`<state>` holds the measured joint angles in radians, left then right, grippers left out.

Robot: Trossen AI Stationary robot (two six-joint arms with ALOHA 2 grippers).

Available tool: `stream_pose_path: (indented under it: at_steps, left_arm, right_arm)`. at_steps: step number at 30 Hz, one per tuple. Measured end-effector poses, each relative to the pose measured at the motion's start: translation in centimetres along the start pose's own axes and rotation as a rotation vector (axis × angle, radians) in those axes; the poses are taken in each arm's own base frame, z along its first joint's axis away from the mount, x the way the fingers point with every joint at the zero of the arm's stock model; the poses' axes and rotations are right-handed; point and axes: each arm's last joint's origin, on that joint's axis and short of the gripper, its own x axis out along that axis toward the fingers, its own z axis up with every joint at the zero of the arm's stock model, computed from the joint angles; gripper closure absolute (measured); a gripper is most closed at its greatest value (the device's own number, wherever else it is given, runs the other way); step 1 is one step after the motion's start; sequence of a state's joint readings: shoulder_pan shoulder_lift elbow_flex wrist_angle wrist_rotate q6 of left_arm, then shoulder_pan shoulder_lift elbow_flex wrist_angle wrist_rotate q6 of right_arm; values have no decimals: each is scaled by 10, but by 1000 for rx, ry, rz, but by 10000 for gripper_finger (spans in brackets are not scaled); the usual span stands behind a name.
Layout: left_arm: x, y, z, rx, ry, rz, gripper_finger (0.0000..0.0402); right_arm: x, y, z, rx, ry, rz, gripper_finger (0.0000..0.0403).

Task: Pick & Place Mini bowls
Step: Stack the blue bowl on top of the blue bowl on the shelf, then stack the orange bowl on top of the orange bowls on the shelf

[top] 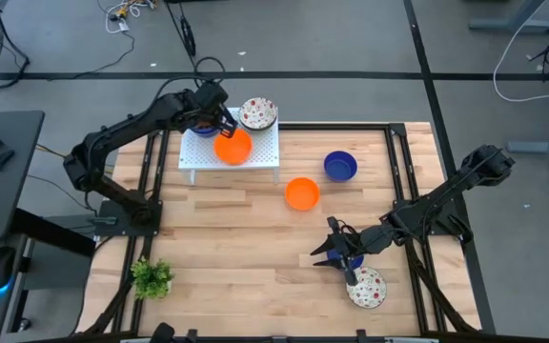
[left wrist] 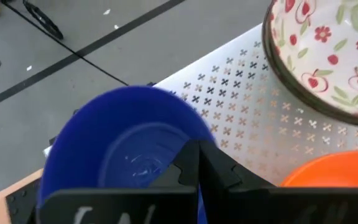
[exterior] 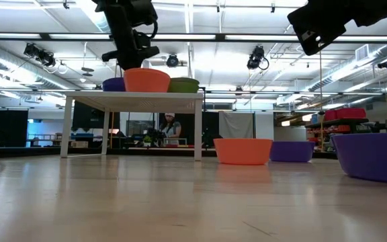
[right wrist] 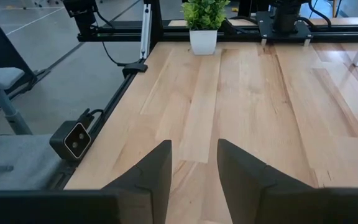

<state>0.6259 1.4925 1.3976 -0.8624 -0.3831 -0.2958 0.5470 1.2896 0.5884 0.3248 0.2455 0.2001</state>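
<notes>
Mini bowls (top: pixel 302 193): three racked, four tabled.

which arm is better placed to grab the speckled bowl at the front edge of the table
Right. The right gripper hangs partly open just beside that speckled bowl, while the left gripper is across the table at the white rack, on a blue bowl.

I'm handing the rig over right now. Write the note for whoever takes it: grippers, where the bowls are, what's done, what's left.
Left gripper: over the rack's far-left corner, shut on the blue bowl, one finger inside the rim.
Right gripper: partly open, empty, over the table's near side.
On the white rack: orange bowl, speckled bowl, plus the held blue one.
On the table: second orange bowl, two more blue bowls, second speckled bowl, which lies right beside the right gripper.
Left to do: probably the four table bowls, nearest speckled one first.
</notes>
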Motion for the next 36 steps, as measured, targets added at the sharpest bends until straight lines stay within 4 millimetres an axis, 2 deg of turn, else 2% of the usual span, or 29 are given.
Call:
stream_pose_path:
  at_steps: [7,11,16,21,24,27,31,36]
  left_arm:
    - [16,-4,-15,24,41,-12,399]
    - [13,-2,-15,32,28,2,399]
    - [-15,7,-9,11,-48,-36,399]
    - [-66,15,-16,42,-174,-104,399]
    - [-92,13,-38,99,-245,-142,399]
    - [-102,9,-71,140,-312,-187,399]
    - [-95,0,-122,138,-400,-315,399]
    - [-78,-29,-179,176,-511,-563,399]
  right_arm:
    - [0,0,0,0,1,0,273]
    - [0,0,0,0,1,0,273]
    - [0,0,0,-4,4,-1,273]
    - [-2,-2,-6,-8,66,-15,273]
    - [-8,-6,-9,3,120,-78,273]
    - [-16,-13,-10,17,152,-189,273]
    - [-21,-28,-10,80,165,-313,273]
    - [-9,-57,-15,110,251,-282,273]
